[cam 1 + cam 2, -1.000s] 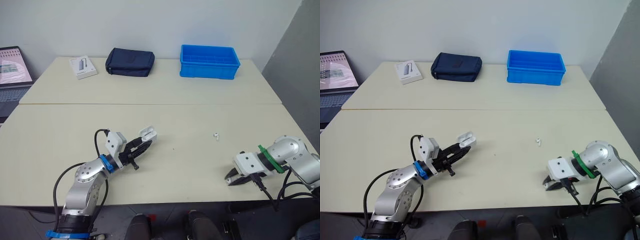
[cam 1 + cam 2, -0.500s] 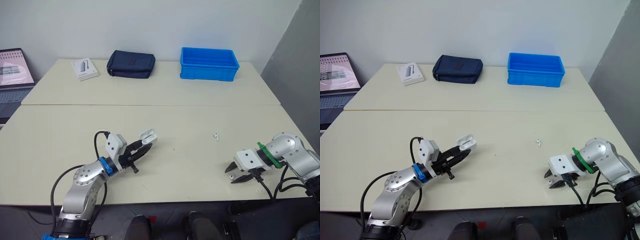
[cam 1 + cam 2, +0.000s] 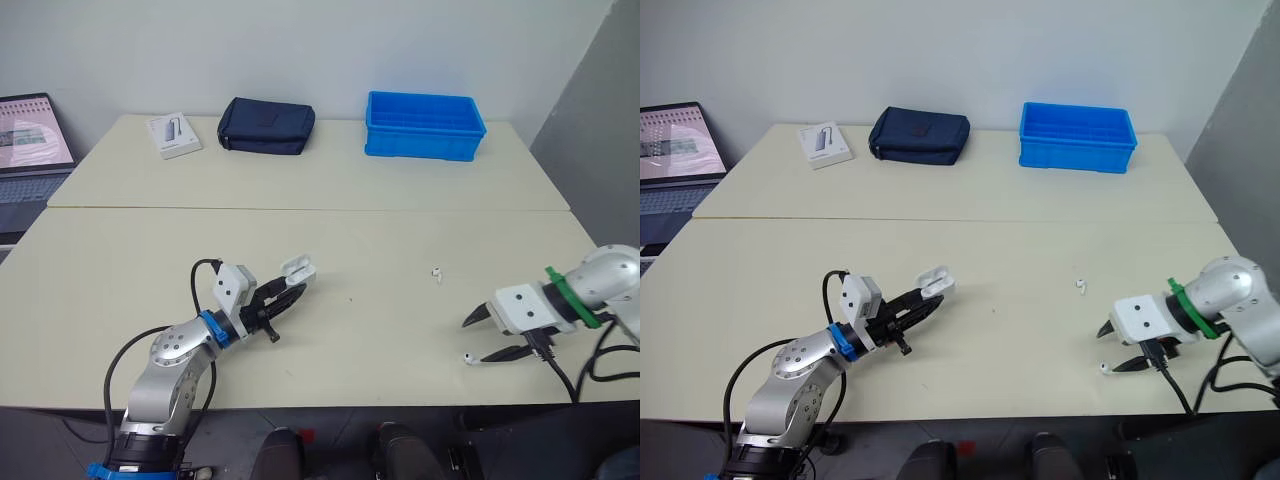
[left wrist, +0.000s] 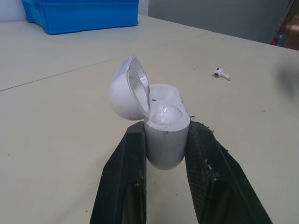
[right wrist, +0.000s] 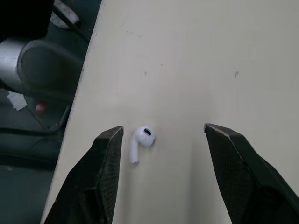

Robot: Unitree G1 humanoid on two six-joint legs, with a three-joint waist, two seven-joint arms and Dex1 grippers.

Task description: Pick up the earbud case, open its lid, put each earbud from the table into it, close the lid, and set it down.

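Both head views look forward and down from high over the table [image 3: 400,230], sharing all of it back to the bin [image 3: 424,125]. The left wrist view looks low and close at the case [image 4: 163,140], bin behind. The right wrist view looks steeply down, close on an earbud [image 5: 142,138] by the table edge.

The earbud case [image 4: 163,140] interior looks empty.

Beige table [image 3: 400,190], blue bin [image 3: 424,124], dark pouch [image 3: 266,125], white box [image 3: 173,134] across the top, earbud [image 3: 436,271] right of centre, second earbud [image 3: 467,357] lower right
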